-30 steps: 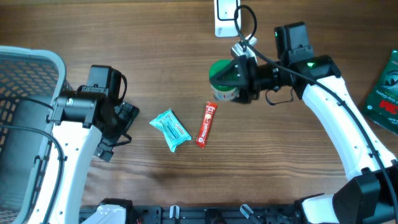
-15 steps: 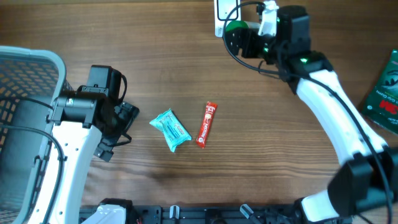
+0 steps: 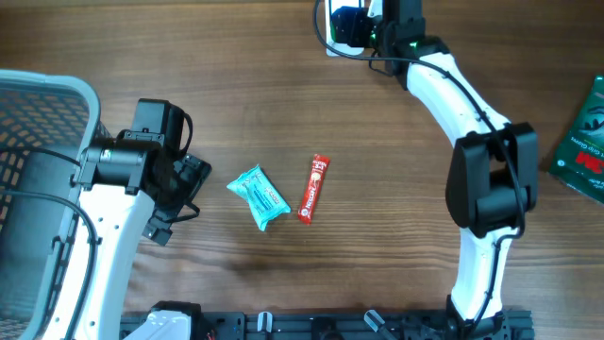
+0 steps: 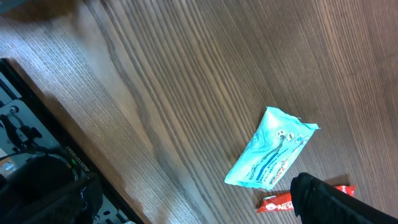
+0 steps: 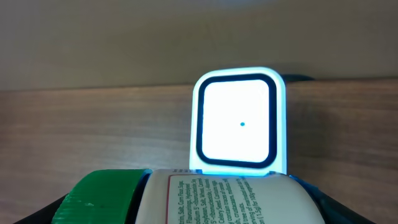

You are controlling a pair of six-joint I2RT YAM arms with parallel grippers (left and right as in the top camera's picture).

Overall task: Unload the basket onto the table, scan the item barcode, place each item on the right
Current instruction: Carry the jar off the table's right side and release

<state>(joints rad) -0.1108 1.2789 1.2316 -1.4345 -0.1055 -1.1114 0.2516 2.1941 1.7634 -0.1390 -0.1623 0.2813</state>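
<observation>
Since a second ago the right arm has swung away from the middle of the table [image 3: 396, 189] to its far edge, taking the bottle [image 5: 224, 199] with it, while the left arm and the loose items have not shifted. In the overhead view the right gripper [image 3: 354, 28] now sits just beside the white scanner [image 3: 327, 47] at the top of the frame. The right wrist view shows the bottle lying sideways between the fingers, held there, its green cap [image 5: 102, 202] to the left and its printed label [image 5: 205, 190] facing up. The scanner's lit white window, ringed in black, stands upright directly behind the bottle, with a small blue dot at its centre; whether the two touch cannot be told. The left gripper [image 3: 187, 187] hovers over the left part of the table with its fingers spread wide and nothing between them. A teal packet [image 3: 259, 196] lies just to its right, and a red bar [image 3: 313, 189] lies close beside the packet without touching it. A grey mesh basket [image 3: 57, 90] fills the left edge, and a green box [image 3: 585, 137] pokes in at the right edge.
</observation>
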